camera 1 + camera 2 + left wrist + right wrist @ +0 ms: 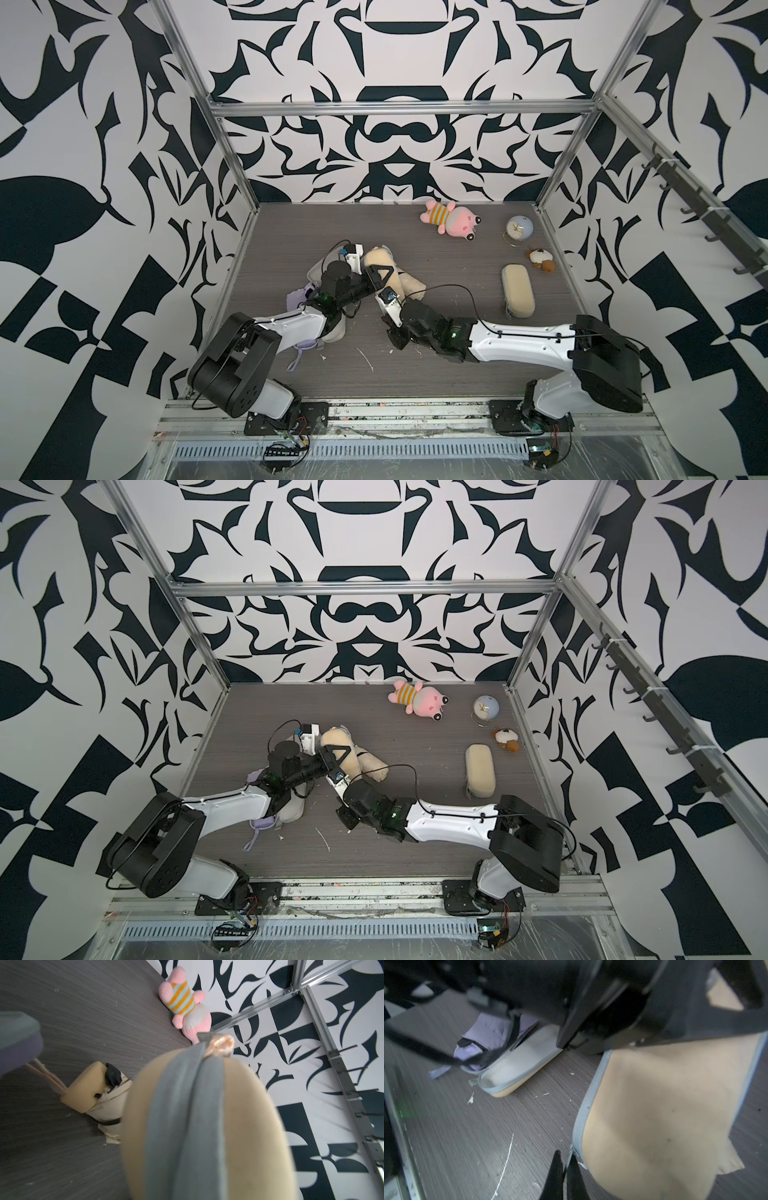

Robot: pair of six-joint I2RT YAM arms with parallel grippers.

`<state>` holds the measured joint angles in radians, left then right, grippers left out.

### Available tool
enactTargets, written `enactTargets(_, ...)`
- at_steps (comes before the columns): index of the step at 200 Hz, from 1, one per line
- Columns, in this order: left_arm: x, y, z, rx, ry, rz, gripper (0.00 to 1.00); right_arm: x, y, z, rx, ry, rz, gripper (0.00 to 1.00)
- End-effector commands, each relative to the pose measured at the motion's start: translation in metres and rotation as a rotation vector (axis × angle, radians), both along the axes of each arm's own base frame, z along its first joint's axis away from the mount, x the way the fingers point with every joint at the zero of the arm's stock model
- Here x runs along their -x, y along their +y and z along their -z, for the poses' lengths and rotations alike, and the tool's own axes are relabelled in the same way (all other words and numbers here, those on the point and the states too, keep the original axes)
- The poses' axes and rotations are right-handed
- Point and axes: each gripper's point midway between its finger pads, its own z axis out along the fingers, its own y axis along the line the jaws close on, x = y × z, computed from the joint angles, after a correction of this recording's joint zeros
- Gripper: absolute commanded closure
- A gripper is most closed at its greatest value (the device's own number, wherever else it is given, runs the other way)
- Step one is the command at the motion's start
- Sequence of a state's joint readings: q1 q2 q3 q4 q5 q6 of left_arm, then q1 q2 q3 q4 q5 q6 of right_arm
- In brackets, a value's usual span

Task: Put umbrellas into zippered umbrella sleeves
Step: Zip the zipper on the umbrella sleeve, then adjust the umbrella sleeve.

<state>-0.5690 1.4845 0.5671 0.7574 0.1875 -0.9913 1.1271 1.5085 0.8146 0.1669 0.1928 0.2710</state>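
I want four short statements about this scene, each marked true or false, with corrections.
1. The pink plush toy lies near the back wall. True.
2. The right pincer stands wide open. False: it is shut, beside the zip edge of the held beige sleeve.
3. The left pincer holds the lavender umbrella. False: it holds that beige sleeve; the umbrella lies unheld.
4. A closed beige sleeve lies on the table, held by no pincer. True.

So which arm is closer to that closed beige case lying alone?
Right. The right arm passes just in front of the beige case; the left arm is over on the table's opposite side.
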Motion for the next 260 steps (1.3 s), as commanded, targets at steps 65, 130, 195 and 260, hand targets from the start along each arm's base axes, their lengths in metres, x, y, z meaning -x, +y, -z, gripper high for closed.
enactTargets(65, -0.021, 0.017, -0.047, 0.277, -0.136, -0.307, 0.78, -0.034, -0.001, -0.101, -0.706, 0.284, 0.168, 0.67)
enactTargets(130, -0.026, 0.031, -0.084, 0.422, -0.190, -0.423, 0.65, -0.055, -0.067, -0.089, -0.930, 0.532, 0.336, 0.32)
enactTargets(195, -0.009, 0.001, -0.103, 0.557, -0.157, -0.393, 0.60, -0.080, -0.054, -0.128, -1.175, 0.477, 0.249, 0.36)
enactTargets(260, 0.005, 0.006, -0.075, 0.334, -0.066, -0.205, 0.23, -0.096, -0.088, -0.131, -1.222, 0.495, 0.269, 0.87)
